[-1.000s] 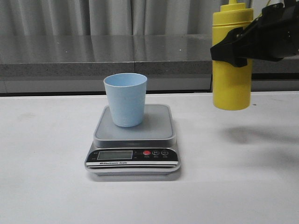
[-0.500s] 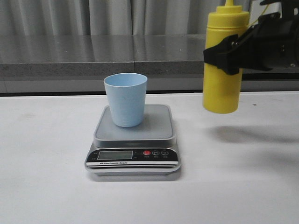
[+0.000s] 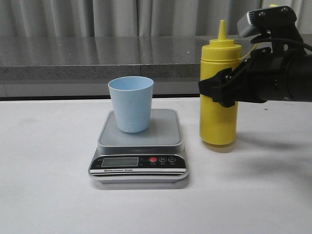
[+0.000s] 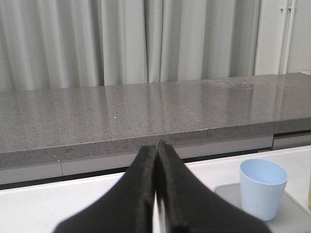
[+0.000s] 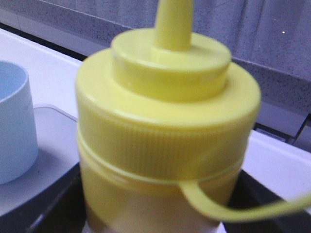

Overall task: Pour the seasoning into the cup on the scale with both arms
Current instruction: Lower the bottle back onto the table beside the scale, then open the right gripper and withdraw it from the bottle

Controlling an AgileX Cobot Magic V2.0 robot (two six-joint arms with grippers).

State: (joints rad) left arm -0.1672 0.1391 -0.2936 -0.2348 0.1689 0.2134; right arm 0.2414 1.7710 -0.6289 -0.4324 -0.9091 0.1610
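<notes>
The pale blue cup stands upright at the back of the silver-grey scale. Right of the scale is the upright yellow seasoning bottle, nozzle up. Its base is at or just above the table; I cannot tell which. My right gripper is shut on the bottle's middle from the right. In the right wrist view the bottle fills the picture, with its cap tether hanging loose, and the cup is beside it. My left gripper is shut and empty, left of the cup, and out of the front view.
A grey stone ledge with pale curtains behind it runs along the back of the white table. The scale's black front panel with its display faces the table's front edge.
My right arm has carried the bottle leftward and down, from high at the right to low beside the scale. The cup and scale have not moved.
</notes>
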